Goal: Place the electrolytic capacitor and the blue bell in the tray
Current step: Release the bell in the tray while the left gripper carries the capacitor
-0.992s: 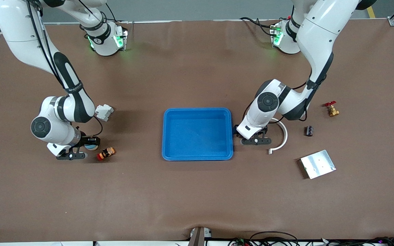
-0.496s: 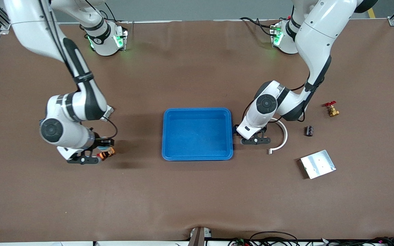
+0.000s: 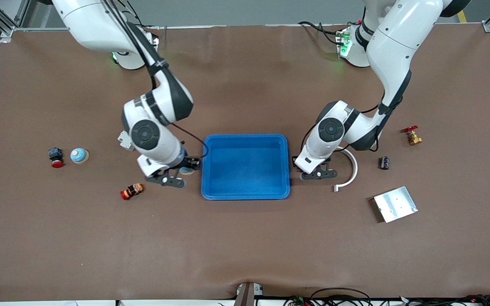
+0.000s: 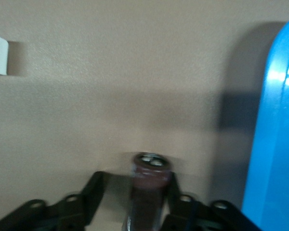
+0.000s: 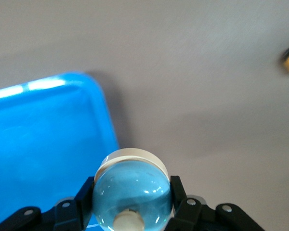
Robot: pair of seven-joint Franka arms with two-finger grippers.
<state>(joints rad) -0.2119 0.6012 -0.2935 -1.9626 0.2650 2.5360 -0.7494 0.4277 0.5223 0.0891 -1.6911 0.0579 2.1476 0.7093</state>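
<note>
The blue tray [image 3: 245, 193] lies mid-table. My right gripper [image 3: 181, 172] hangs just off the tray's rim toward the right arm's end, shut on a blue bell [image 3: 186, 171]. In the right wrist view the glossy bell [image 5: 132, 192] fills the gripper [image 5: 132, 185], with the tray [image 5: 38, 144] beside it. My left gripper [image 3: 317, 173] is low at the tray's rim toward the left arm's end. In the left wrist view a dark maroon electrolytic capacitor [image 4: 151, 178] stands between the fingers of this gripper [image 4: 137, 175], against one finger, with a gap to the other. The tray's wall [image 4: 279, 144] is close by.
A second blue bell [image 3: 79, 155] and a red-and-black button [image 3: 56, 157] sit toward the right arm's end. An orange-red part [image 3: 132, 191] and a white block [image 3: 123, 140] lie near my right arm. A white curved strip [image 3: 351, 170], small dark part [image 3: 384, 162], brass valve [image 3: 413, 137] and silver plate [image 3: 395, 204] lie toward the left arm's end.
My right arm has swung toward the tray carrying the bell, uncovering the second bell and the button. The left gripper has stayed beside the tray.
</note>
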